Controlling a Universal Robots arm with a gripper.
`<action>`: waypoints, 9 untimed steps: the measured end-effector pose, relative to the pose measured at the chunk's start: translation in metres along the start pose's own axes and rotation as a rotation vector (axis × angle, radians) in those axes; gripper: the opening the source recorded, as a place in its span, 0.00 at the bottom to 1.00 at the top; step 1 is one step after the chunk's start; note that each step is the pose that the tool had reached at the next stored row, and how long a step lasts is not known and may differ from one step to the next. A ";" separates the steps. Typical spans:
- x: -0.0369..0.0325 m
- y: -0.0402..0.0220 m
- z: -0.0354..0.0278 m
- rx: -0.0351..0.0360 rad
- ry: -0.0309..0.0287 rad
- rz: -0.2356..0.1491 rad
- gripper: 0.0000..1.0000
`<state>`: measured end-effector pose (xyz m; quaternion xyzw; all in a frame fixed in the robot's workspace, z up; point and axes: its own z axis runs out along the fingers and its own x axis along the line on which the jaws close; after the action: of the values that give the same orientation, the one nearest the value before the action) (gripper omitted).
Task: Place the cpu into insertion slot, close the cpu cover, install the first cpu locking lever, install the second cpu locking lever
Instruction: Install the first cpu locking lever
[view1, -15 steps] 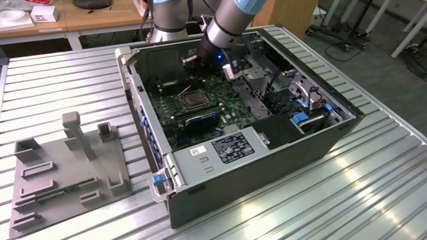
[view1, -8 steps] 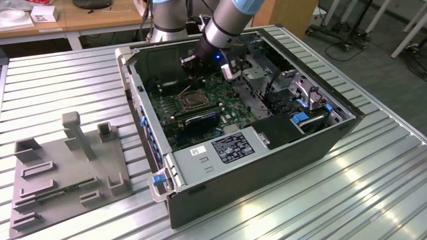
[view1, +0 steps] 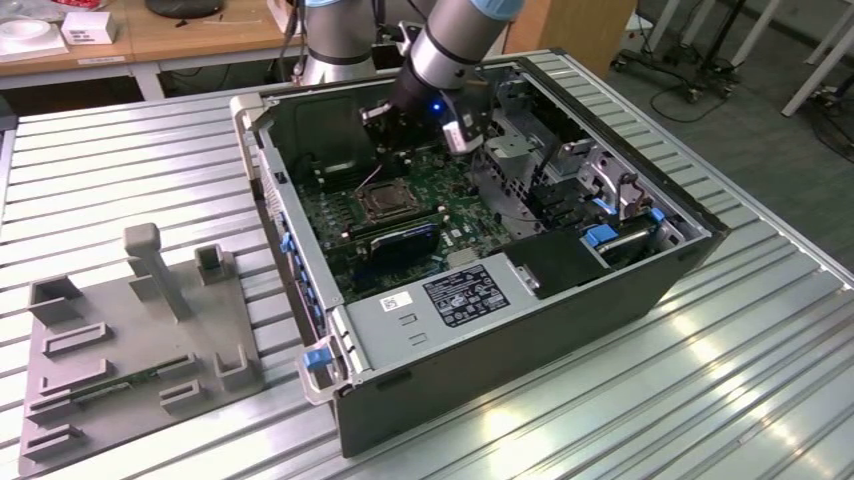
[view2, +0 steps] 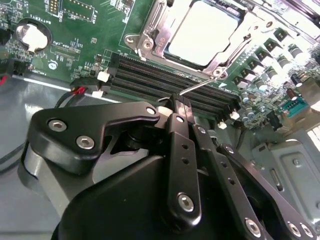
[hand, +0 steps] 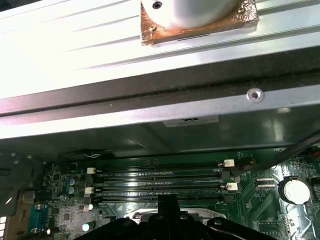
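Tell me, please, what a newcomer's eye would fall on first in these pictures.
The open computer case on the slatted metal table draws the eye first in the exterior view, with the robot arm reaching down into it. In the second wrist view the pale cpu sits framed by the silvery cpu cover, just beyond the black gripper, whose fingers are closed together at the tip of a thin metal lever.
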<state>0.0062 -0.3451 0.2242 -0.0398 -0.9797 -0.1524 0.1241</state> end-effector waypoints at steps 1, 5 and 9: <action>0.0003 0.0004 -0.0011 -0.0001 0.0000 0.000 0.11; 0.0018 0.0019 -0.0061 -0.0001 0.0000 0.000 0.11; 0.0021 0.0024 -0.0075 -0.0004 0.0000 0.000 0.11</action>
<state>0.0061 -0.3450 0.2323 -0.0398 -0.9797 -0.1526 0.1241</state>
